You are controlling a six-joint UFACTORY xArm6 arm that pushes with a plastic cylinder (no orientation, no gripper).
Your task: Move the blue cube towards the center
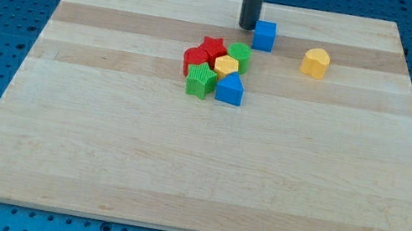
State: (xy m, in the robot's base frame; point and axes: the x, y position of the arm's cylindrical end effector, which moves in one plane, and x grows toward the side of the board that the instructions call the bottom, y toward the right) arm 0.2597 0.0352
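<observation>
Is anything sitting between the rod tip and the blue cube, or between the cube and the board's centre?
Nothing separates my tip from the blue cube; it sits just at the cube's left. Toward the centre, the green cylinder and the cluster around it lie in the path.

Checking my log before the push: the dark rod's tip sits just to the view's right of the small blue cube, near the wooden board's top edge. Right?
Not quite: my tip sits just to the view's left of the small blue cube, not its right. The camera view shows this. Both are near the wooden board's top edge.
</observation>
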